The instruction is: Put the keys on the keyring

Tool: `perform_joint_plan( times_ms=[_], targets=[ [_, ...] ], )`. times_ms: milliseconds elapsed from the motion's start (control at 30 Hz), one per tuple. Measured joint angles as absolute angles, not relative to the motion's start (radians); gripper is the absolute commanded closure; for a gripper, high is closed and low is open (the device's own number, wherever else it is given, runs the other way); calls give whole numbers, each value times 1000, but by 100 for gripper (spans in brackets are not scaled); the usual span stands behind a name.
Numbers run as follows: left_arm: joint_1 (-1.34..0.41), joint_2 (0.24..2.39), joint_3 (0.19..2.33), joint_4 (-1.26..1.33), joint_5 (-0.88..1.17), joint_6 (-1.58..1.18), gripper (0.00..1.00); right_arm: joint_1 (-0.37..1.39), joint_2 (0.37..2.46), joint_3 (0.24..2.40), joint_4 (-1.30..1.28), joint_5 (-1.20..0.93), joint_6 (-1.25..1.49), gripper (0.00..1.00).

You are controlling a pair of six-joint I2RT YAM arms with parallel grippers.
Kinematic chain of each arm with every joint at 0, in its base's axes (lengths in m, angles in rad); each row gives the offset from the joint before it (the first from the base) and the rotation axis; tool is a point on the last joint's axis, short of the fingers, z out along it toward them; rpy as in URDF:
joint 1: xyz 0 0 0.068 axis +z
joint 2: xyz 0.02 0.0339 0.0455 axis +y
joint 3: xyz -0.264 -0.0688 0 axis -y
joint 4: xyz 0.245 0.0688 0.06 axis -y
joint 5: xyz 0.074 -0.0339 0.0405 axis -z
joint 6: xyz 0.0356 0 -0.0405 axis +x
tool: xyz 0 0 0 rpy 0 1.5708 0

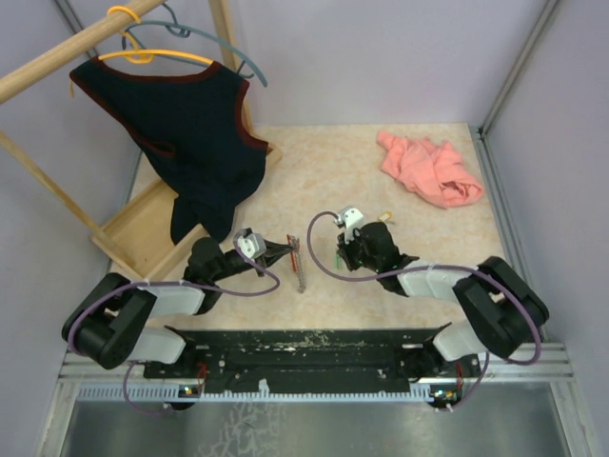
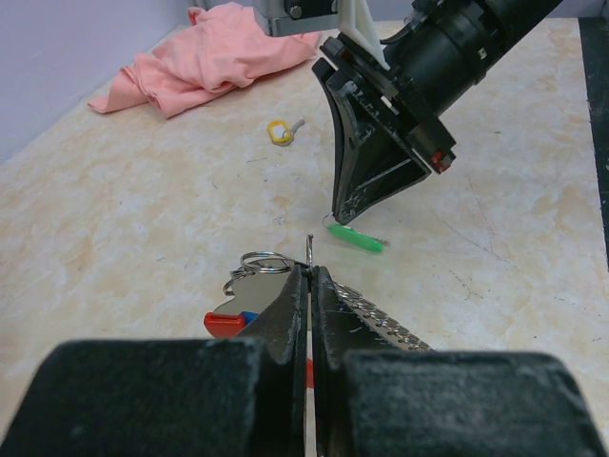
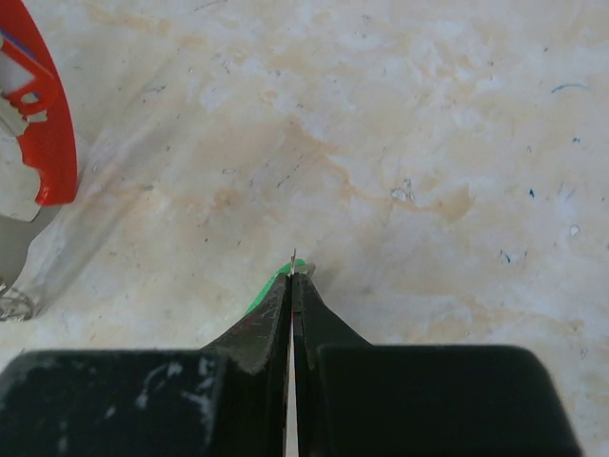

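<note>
Left gripper [image 2: 309,271], jaws clamped on the red-looped, silvery chain-strip keyring [image 2: 381,324], sat at lower centre. The small green plastic-capped key [image 2: 358,238] lay just above, long axis running rightward, under the right gripper [image 2: 348,211], its tips pressed together.

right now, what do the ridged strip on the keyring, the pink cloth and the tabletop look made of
keyring, ridged strip: likely metal, silvery-grey, with ridges that catch the light.
pink cloth: soft matte fabric, crumpled into loose folds.
tabletop: hard and smooth with beige marble veining. It could be stone or printed laminate; the look doesn't settle it.
</note>
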State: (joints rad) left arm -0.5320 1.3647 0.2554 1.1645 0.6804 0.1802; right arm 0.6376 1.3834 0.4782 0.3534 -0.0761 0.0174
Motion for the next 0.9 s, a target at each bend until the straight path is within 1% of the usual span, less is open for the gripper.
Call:
perform_joint_plan(
  times_ms=[233,300,467,500,567,667,900],
  targets=[
    [-532,1365,255,1164,680,180,100,638,1527,480,516,-74,-46,100],
    [-532,1365,255,1164,680,180,100,638,1565,484,548,-79,-52,98],
    [-532,1365,255,1164,676,181,100,638,1595,508,579,-84,-52,86],
    [-532,1365,255,1164,673,181,100,638,1594,508,574,-83,-51,83],
    [-532,1365,255,1164,672,181,100,638,1589,517,537,-78,-48,76],
    [-532,1365,255,1164,671,181,100,638,1551,553,425,-72,-42,69],
    [-532,1365,255,1164,670,181,100,638,1491,759,104,-64,-9,66]
  ],
)
